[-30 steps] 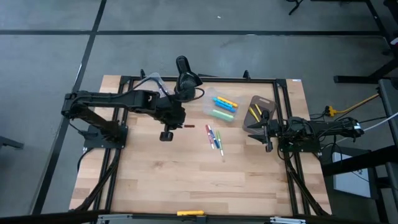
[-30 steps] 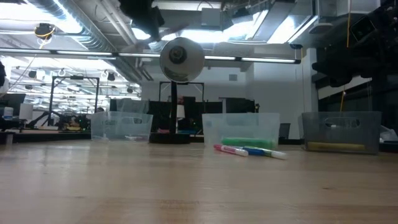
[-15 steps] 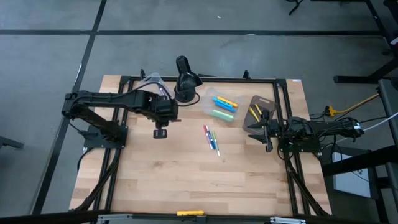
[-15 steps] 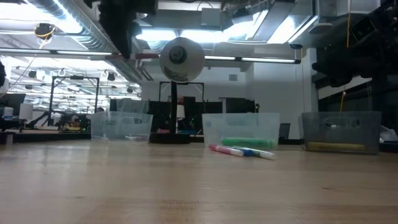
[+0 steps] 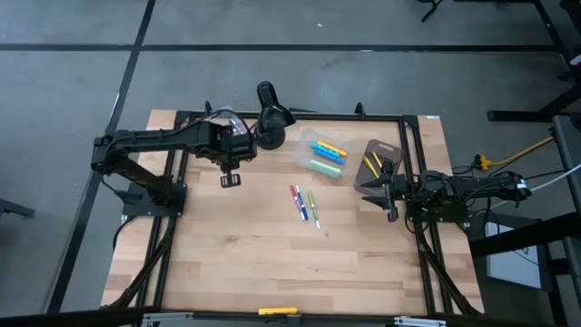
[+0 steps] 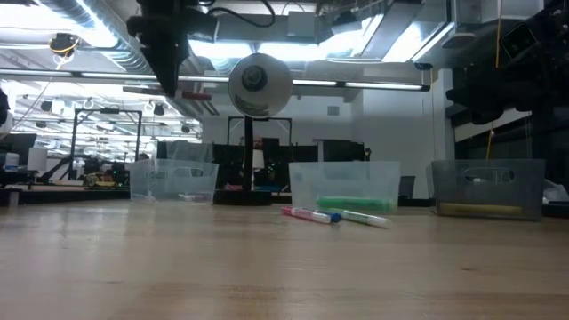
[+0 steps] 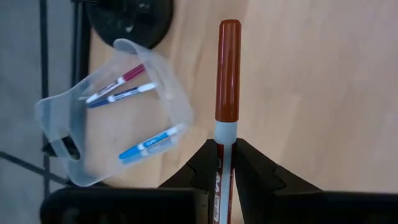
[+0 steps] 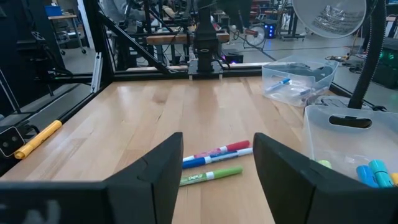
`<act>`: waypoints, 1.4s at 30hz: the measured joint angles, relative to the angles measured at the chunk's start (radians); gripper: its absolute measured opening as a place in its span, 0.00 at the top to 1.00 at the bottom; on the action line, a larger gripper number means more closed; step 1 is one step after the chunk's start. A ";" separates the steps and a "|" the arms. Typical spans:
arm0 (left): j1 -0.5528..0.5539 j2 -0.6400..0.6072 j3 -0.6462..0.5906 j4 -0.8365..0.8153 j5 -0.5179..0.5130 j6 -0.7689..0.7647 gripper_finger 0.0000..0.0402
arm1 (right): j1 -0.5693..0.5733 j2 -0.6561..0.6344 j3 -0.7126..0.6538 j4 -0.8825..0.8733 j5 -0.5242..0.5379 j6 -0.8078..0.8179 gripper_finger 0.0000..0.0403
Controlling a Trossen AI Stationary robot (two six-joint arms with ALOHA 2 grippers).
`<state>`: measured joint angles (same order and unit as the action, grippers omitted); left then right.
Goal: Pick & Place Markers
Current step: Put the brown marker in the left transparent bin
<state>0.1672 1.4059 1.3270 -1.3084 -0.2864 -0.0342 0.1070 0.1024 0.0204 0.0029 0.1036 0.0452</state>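
Observation:
My left gripper (image 5: 231,163) hangs over the table's far left, shut on a red-capped marker (image 7: 227,74), beside a clear tub (image 7: 74,162) that holds three markers. In the low view it (image 6: 169,82) is high above the table, with the marker (image 6: 192,92) sticking out sideways. Three loose markers (image 5: 304,203) lie flat mid-table. A middle tub (image 5: 324,156) holds blue, yellow and green markers; a right tub (image 5: 379,160) holds yellow ones. My right gripper (image 8: 217,177) rests open at the table's right side. My left gripper pinches the marker's white barrel (image 7: 224,155) between its two fingers, just behind the red cap. The fingers come from above, pointing steeply down. The cap end sticks out past the fingertips, and the marker is lifted clear of the table.
A black desk lamp (image 5: 270,113) stands at the far edge between the left tub and the middle tub. A black frame runs round the table. Bare wood (image 5: 272,263) fills the near half.
My left gripper has carried the red-capped marker toward the table's far left, to the left tub, sinking a little and tipping to point more steeply down. The three loose markers have shifted slightly toward the left.

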 joint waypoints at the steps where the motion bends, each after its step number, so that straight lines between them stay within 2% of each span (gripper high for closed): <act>1: 0.008 0.000 0.000 0.000 -0.008 0.007 0.91 | 0.000 0.000 0.000 0.000 0.000 0.000 0.52; 16: 0.145 0.000 0.000 0.032 -0.035 0.066 0.91 | 0.000 0.000 0.000 0.000 0.000 0.000 0.52; 27: 0.270 0.000 0.000 0.057 -0.071 0.018 0.91 | 0.000 0.000 0.000 0.000 0.000 0.000 0.52; 35: 0.370 0.000 0.000 0.072 -0.071 -0.009 0.89 | 0.000 0.000 0.000 0.000 0.000 0.000 0.52; 42: 0.458 0.000 0.000 0.128 -0.015 -0.048 0.90 | 0.000 0.000 0.000 0.000 0.000 0.000 0.52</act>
<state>0.6255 1.4055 1.3270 -1.1804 -0.3015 -0.0822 0.1070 0.1024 0.0204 0.0029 0.1036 0.0452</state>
